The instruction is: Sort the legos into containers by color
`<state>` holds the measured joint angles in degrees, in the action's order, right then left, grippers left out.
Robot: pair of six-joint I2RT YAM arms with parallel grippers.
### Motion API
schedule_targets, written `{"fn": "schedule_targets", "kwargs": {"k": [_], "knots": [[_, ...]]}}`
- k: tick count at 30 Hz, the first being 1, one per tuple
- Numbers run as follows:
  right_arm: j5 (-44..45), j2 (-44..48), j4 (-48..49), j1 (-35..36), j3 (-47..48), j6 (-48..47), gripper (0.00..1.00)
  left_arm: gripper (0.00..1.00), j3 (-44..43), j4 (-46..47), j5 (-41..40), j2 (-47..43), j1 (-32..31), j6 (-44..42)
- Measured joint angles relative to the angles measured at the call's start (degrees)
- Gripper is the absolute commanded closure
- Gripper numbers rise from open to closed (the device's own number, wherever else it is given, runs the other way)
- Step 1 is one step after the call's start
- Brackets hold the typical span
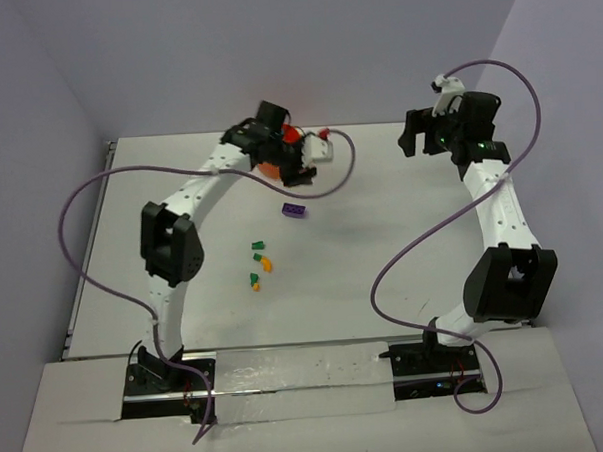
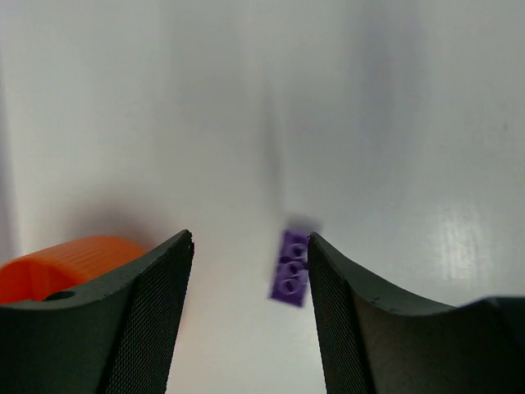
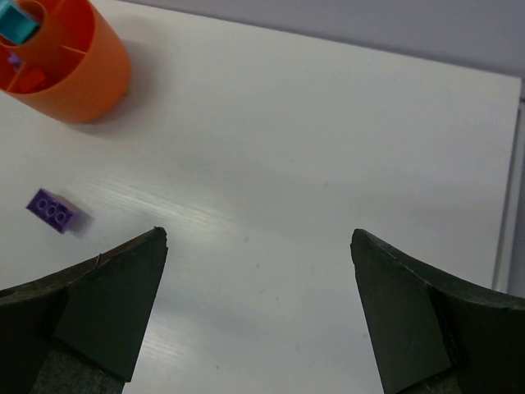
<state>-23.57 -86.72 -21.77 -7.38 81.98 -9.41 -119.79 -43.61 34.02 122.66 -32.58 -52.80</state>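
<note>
The round orange tub [image 1: 267,169] stands at the back of the table, mostly hidden under my left arm; the right wrist view shows the tub [image 3: 78,70] with dividers and a teal brick [image 3: 16,20] inside. A purple brick [image 1: 295,210] lies on the table just in front of it. In the left wrist view this brick [image 2: 290,268] looks blurred, close beside the right finger, not clamped. My left gripper [image 2: 250,238] is open over it, the tub [image 2: 66,263] to its left. My right gripper [image 3: 258,234] hangs wide open at the back right, holding nothing.
Small green and orange bricks [image 1: 259,263] lie loosely grouped in the middle of the table, nearer the arm bases. Purple cables loop over both arms. The table's left edge [image 1: 108,194] and the back wall bound the area.
</note>
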Motion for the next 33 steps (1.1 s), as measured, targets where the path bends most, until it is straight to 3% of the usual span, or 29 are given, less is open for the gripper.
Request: {"fn": "schedule_targets", "kwargs": {"k": [5, 10, 16, 22, 33], "knots": [[-1.7, 2.6, -1.3, -5.5, -4.0, -0.9, 0.00, 0.30, -5.4, -16.1, -9.1, 12.8, -7.1, -6.9], [-3.9, 4.2, -1.9, -7.1, -6.9, -1.5, 0.00, 0.26, -8.4, -23.6, -15.2, 19.5, -8.5, -10.1], [-6.5, 4.5, -2.1, -7.5, -8.4, -2.1, 0.00, 0.25, -10.5, -24.3, -19.2, 19.5, -8.2, -11.8], [-7.8, 4.6, -2.3, -7.9, -10.3, -2.5, 0.00, 0.21, -4.2, -20.7, -18.4, 17.4, -7.8, -15.7], [-9.1, 4.6, -2.8, -8.7, -11.3, -3.0, 0.00, 0.24, -2.7, -18.4, -16.7, 15.5, -5.0, -28.3]]}}
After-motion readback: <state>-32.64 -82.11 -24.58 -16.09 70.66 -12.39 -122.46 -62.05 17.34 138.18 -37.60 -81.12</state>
